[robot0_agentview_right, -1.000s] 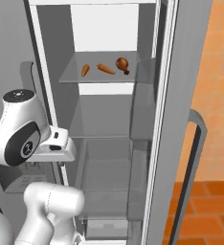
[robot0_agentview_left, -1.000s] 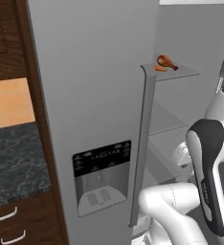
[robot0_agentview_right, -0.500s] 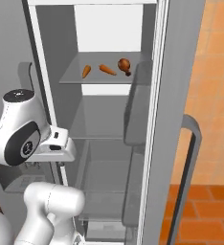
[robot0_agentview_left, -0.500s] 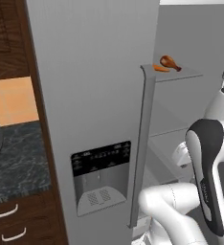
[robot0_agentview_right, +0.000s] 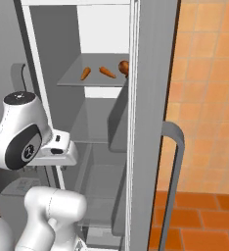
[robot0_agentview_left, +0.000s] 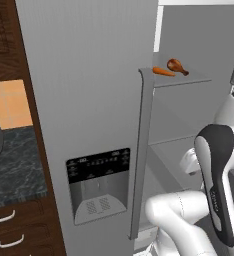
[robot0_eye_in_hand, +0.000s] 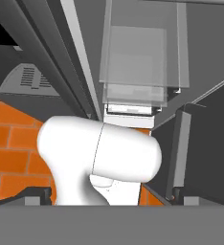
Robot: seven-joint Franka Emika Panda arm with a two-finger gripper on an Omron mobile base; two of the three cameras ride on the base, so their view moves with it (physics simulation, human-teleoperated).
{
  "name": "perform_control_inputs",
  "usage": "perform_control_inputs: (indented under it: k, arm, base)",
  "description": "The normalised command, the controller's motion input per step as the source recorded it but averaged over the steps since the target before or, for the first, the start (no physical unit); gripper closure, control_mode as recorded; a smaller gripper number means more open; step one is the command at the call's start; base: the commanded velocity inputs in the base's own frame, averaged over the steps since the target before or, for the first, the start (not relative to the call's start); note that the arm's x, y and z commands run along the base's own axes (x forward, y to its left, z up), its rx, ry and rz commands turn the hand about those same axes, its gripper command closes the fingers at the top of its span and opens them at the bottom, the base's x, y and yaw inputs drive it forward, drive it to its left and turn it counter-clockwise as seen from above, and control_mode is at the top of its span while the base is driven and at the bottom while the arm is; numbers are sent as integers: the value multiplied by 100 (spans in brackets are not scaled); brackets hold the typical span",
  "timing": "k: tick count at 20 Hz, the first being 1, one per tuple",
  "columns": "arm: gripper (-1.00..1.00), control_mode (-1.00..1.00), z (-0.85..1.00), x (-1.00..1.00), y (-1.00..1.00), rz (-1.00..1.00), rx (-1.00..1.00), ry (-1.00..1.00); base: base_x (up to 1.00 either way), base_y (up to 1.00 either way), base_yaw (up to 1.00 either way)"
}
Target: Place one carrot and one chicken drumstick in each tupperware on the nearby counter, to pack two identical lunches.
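The fridge (robot0_agentview_right: 150,73) stands open, and two carrots (robot0_agentview_right: 85,73) (robot0_agentview_right: 106,72) lie apart on its upper shelf (robot0_agentview_right: 70,81). A chicken drumstick (robot0_agentview_right: 123,66) sits just beside them, partly hidden behind the door edge.

Two carrots (robot0_agentview_right: 85,73) and drumstick (robot0_agentview_right: 123,67) lie on fridge shelf (robot0_agentview_right: 72,81).

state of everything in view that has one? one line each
fridge door: closed, on the left.
other fridge door: swung open, compartment exposed.
carrots: two, lying on the upper fridge shelf, untouched.
chicken drumstick: lying on the same shelf beside a carrot, untouched.
gripper: jaws open, empty.
counter: black stone, left of the fridge, drawers below shut.
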Motion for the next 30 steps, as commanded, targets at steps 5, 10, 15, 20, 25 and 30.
perform_control_inputs:
  k: [5, 10, 15, 20, 25, 30]
  arm:
    - [-100, 100, 0, 0, 0, 0, 0, 0]
    - [-100, -100, 35, -21, -20, 0, 0, -29]
    - [-100, -100, 71, 17, -35, 1, -3, -53]
    - [-100, -100, 40, 100, -1, -5, 4, -3]
    - [-100, -100, 70, 100, -29, 0, 33, 2]
    - [-100, -100, 58, 99, 0, 0, 31, 7]
  base:
    - [0, 0, 0]
    - [0, 0, 0]
    - [0, 0, 0]
    - [0, 0, 0]
    - [0, 0, 0]
    - [0, 0, 0]
